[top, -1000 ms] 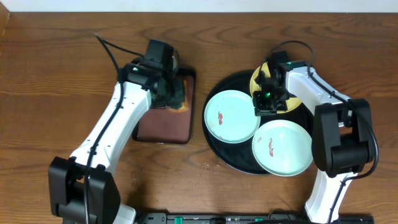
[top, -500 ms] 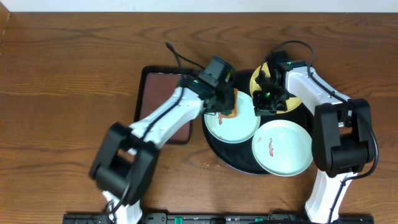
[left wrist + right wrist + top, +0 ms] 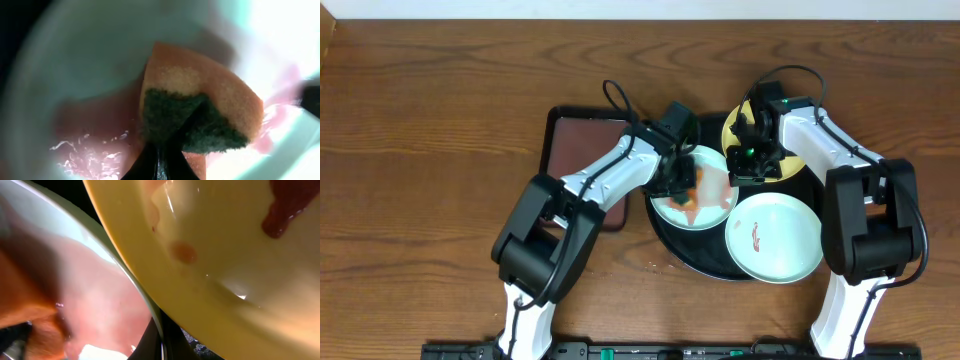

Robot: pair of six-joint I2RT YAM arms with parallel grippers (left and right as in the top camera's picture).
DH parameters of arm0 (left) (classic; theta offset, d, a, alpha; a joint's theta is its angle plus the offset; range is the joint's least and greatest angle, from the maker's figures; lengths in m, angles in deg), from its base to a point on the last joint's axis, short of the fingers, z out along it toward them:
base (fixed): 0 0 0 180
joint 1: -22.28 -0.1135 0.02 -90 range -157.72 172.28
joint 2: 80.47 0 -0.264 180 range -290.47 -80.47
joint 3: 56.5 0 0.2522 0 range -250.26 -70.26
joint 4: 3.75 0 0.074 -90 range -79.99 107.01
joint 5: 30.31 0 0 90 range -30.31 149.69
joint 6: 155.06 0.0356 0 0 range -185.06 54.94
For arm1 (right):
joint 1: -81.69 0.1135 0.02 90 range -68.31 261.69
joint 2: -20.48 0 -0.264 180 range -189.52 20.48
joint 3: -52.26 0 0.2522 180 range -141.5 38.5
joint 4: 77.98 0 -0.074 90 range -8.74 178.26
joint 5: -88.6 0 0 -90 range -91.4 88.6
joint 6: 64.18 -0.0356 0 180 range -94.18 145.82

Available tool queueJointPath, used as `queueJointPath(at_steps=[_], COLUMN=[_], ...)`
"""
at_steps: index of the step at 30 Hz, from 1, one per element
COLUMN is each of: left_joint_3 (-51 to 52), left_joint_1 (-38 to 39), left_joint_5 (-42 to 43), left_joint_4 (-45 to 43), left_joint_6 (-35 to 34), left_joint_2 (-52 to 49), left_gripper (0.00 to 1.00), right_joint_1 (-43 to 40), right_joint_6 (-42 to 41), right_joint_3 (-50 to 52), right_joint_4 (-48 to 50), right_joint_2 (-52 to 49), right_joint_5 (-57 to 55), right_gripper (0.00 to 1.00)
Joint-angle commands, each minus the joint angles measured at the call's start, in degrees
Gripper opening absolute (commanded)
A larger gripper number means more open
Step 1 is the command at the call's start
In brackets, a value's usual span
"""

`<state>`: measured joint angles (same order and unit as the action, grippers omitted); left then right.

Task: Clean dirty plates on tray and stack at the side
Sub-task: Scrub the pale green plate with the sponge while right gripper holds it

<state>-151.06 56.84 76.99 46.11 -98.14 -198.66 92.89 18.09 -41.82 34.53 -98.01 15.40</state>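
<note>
On the black tray (image 3: 685,248) lie three plates. My left gripper (image 3: 682,180) (image 3: 161,162) is shut on an orange sponge (image 3: 688,196) (image 3: 200,95) with a green scouring face, pressed onto the left mint-blue plate (image 3: 665,207) (image 3: 75,75), which is filmed with wet pink smear. At that plate's right edge, my right gripper (image 3: 736,175) (image 3: 162,345) is shut on its rim (image 3: 155,312). The pale yellow plate (image 3: 733,130) (image 3: 225,265), partly under the right arm, carries a red-brown smear (image 3: 287,205). The other mint-blue plate (image 3: 775,238) has a small red smear.
A brown rectangular tray (image 3: 570,150) lies just left of the black tray, partly under the left arm. Both arms meet over the black tray's upper middle. Bare wooden table (image 3: 420,150) lies to the left.
The left arm swung right from the brown tray, carrying the sponge onto the left mint-blue plate, and the smear there has spread into a pink film. The right arm has not moved.
</note>
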Motion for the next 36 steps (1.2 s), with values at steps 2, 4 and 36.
queueJointPath(at_steps=[2,4,36], left_joint_3=[1.8,1.8,1.8], left_joint_1=[-0.6,-0.6,0.2], left_joint_5=[-23.2,-25.9,-1.9], left_joint_4=[5.7,6.3,-20.7], left_joint_6=[3.1,3.1,-2.6], left_joint_2=[-1.9,-1.9,-2.0], left_gripper=[0.07,0.08,0.08], right_joint_1=[1.7,1.7,1.7], right_joint_6=[-1.5,-1.5,-1.0], right_joint_3=[-0.5,-0.5,-0.5], right_joint_4=[-0.3,-0.5,-1.2], right_joint_2=[-0.7,-0.7,-0.7], right_joint_5=[-0.3,-0.3,-2.0], right_gripper=[0.01,0.01,0.01])
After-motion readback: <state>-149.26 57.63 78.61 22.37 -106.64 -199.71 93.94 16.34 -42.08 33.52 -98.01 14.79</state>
